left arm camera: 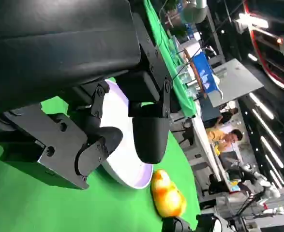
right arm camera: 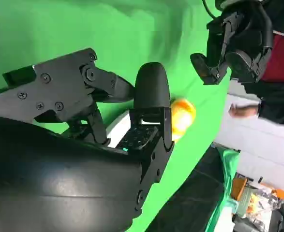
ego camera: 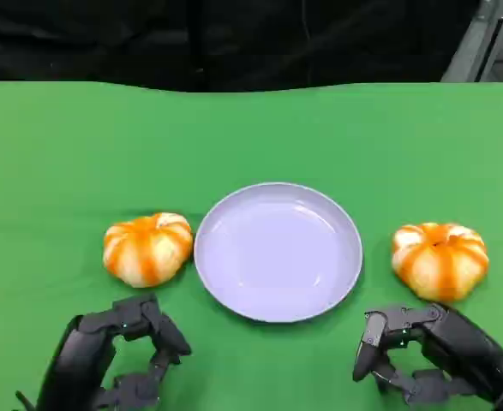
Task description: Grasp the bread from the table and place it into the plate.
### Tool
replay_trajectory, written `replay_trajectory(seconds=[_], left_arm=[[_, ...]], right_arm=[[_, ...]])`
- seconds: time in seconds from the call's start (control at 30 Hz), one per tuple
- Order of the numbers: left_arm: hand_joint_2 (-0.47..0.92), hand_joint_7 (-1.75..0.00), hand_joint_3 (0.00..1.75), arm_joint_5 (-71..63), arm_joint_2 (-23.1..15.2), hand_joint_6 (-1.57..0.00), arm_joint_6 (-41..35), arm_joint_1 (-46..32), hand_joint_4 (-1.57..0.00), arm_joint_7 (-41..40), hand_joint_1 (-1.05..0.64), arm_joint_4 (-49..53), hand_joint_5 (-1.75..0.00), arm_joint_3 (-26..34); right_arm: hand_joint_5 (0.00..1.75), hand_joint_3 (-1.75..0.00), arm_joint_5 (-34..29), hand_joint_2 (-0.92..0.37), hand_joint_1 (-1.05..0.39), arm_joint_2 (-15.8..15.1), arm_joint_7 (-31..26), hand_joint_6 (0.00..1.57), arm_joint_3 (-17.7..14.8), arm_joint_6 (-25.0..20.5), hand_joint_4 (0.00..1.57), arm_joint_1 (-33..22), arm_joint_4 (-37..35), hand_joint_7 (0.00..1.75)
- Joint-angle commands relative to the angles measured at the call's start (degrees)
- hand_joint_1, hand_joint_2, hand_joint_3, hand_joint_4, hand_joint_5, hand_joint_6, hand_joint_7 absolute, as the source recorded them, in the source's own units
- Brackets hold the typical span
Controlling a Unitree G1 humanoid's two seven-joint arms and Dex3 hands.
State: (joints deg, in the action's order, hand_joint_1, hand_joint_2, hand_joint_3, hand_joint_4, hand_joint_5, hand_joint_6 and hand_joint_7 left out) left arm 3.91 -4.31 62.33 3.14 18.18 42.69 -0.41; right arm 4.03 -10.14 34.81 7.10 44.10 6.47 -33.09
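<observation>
Two round orange-and-white striped breads lie on the green table either side of a pale lilac plate (ego camera: 278,251): one bread (ego camera: 147,247) to its left, the other bread (ego camera: 440,260) to its right. My left hand (ego camera: 118,355) hovers just in front of the left bread, fingers shut and holding nothing. My right hand (ego camera: 431,351) sits just in front of the right bread, also holding nothing. The left wrist view shows the plate (left arm camera: 120,159) and the far bread (left arm camera: 167,195) past my fingers (left arm camera: 150,135). The right wrist view shows the left bread (right arm camera: 183,116) beyond my fingers (right arm camera: 151,92).
The green cloth (ego camera: 251,137) runs back to a dark backdrop. A person stands beside the table in the right wrist view, with a hand (right arm camera: 243,111) showing. My left hand (right arm camera: 233,43) also appears there. Benches and people show far off in the left wrist view.
</observation>
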Motion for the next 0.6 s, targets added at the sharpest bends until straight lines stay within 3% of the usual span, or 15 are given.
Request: replay_trajectory(seconds=[0.03, 0.6], left_arm=[[0.53, -1.23, 1.12, 0.2, -1.0, -0.88, 0.4, 0.6, -0.78, 0.2, 0.02, 0.4, -1.55, 0.3], [0.54, -1.2, 1.1, 0.7, -0.8, -0.89, 0.0, 0.3, -0.8, 0.6, 0.03, 0.0, -1.53, 0.0]], right_arm=[[1.65, -0.73, 0.3, -0.77, -0.13, -0.9, -0.2, 0.81, -0.5, 0.4, 0.74, 0.3, -0.1, 1.14], [1.66, -0.77, 1.0, -0.75, -0.12, -0.9, 0.4, 0.81, -0.5, -0.1, 0.74, -0.1, 0.3, 1.15]])
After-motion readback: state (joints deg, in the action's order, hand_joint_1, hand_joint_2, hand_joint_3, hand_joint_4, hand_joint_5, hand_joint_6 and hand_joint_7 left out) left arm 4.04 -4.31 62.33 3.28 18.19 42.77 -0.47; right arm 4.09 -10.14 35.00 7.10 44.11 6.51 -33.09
